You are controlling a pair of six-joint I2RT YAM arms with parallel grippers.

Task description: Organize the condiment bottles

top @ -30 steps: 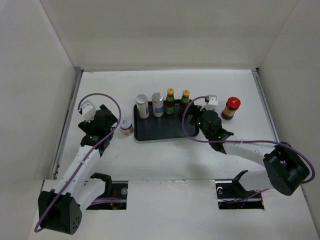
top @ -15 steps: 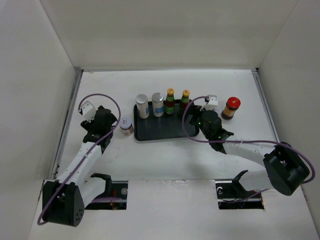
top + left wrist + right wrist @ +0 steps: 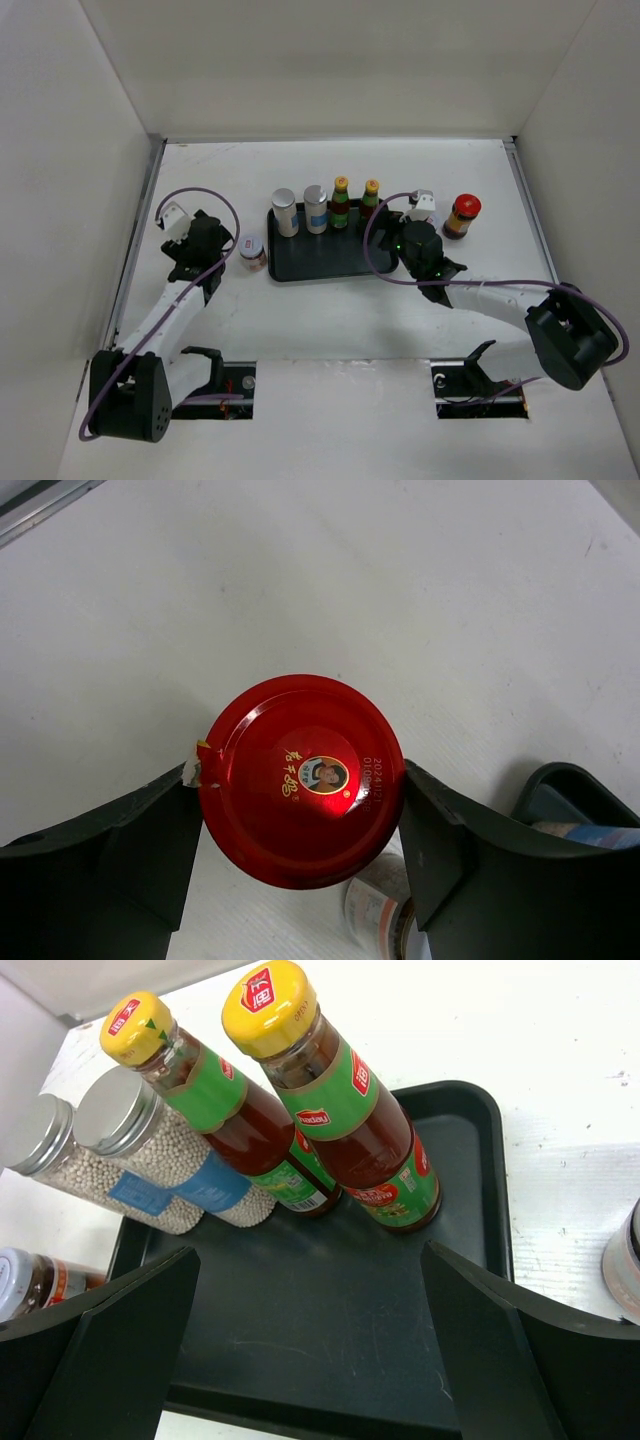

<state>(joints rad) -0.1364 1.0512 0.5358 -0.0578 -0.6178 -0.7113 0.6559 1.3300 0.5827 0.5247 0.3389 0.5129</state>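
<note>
Tabletop (image 3: 330,315) is plain matte white, closed in by a white far wall (image 3: 330,70), a left wall (image 3: 60,220) and a right wall (image 3: 590,120). A metal strip (image 3: 152,200) runs along the table's left edge where it meets the left wall. My two bases sit in cut-outs at the near edge, and a purple cable loops over each arm.

A black tray (image 3: 320,260) lies in the middle of the table. Along its far rim four bottles stand upright in a row. From left to right they are the left shaker (image 3: 285,213), the right shaker (image 3: 316,209), the left sauce bottle (image 3: 341,203) and the right sauce bottle (image 3: 371,202). The near half of the tray is bare.

My left gripper (image 3: 300,800) is left of the tray, and its fingers press against both sides of the lid of a red-capped jar (image 3: 300,775). From above my wrist hides this jar, and I cannot tell whether it rests on the table or hangs clear. A short silver-lidded jar (image 3: 252,250) stands on the table between my left gripper and the tray's left rim.

My right gripper (image 3: 310,1260) hovers over the tray's near right part with its fingers spread wide and nothing between them. It faces the two sauce bottles. The second red-capped jar (image 3: 462,215) stands on the table to the right of the tray, apart from it
</note>
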